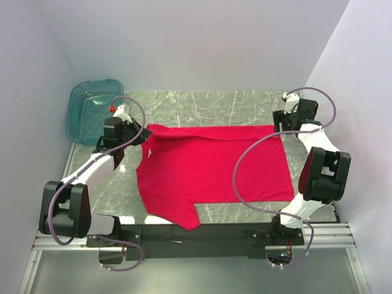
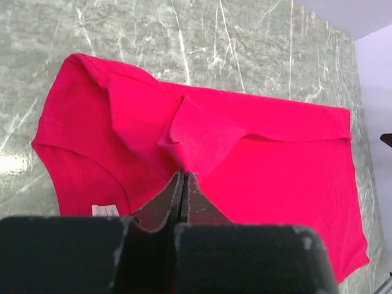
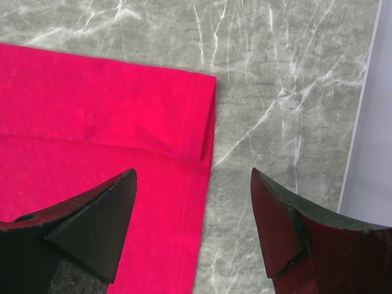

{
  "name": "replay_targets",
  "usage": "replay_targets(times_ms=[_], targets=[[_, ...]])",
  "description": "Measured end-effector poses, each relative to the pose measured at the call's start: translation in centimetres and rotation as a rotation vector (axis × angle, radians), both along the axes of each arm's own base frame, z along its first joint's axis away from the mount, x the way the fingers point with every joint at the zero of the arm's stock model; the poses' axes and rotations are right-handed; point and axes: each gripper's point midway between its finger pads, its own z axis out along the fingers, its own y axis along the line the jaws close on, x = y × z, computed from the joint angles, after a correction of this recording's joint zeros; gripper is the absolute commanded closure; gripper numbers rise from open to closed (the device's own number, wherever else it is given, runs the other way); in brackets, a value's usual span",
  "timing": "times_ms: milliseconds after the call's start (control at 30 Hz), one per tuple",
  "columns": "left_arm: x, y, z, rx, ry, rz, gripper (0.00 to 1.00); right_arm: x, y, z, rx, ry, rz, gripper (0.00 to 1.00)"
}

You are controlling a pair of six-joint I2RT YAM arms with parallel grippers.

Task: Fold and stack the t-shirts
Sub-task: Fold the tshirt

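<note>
While the bright red cotton t-shirt lies spread on the marbled tabletop, the left gripper pinches a raised fold near its sleeve. The right gripper hangs parted above its hem corner.

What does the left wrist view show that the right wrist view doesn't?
Left wrist only: the left gripper shut on a raised fold of the t-shirt, plus the white neck label. Right wrist only: the right gripper open above the t-shirt's hem corner, where the edge is folded over. Both: red cloth on the marble table.
</note>
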Motion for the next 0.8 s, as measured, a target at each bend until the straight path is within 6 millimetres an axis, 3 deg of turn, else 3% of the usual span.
replay_targets(times_ms=[433, 467, 500, 567, 600, 700, 800], targets=[[-1.9, -0.5, -0.9, -0.004, 0.016, -0.008, 0.97, -0.7, 0.6, -0.3, 0.019, 0.015, 0.016, 0.19], [-2.2, -0.6, -1.2, -0.005, 0.024, -0.008, 0.91, -0.7, 0.6, -0.3, 0.020, 0.013, 0.016, 0.19], [-2.3, -0.6, -1.4, -0.004, 0.030, -0.007, 0.75, -0.7, 0.6, -0.2, 0.020, 0.013, 0.017, 0.19], [-2.6, -0.6, -2.0, 0.002, 0.053, 0.003, 0.57, -0.7, 0.6, -0.1, 0.021, 0.010, 0.018, 0.19], [-2.8, -0.4, -2.3, 0.007, 0.067, 0.017, 0.41, -0.7, 0.6, 0.0, 0.020, 0.008, 0.018, 0.19], [-3.6, 0.9, -1.8, 0.033, 0.069, 0.087, 0.18, -0.9, 0.8, 0.3, 0.022, 0.006, 0.021, 0.19], [-4.2, 1.8, 1.0, 0.039, -0.008, 0.127, 0.13, -1.3, 1.1, 0.7, 0.033, 0.002, 0.032, 0.19]])
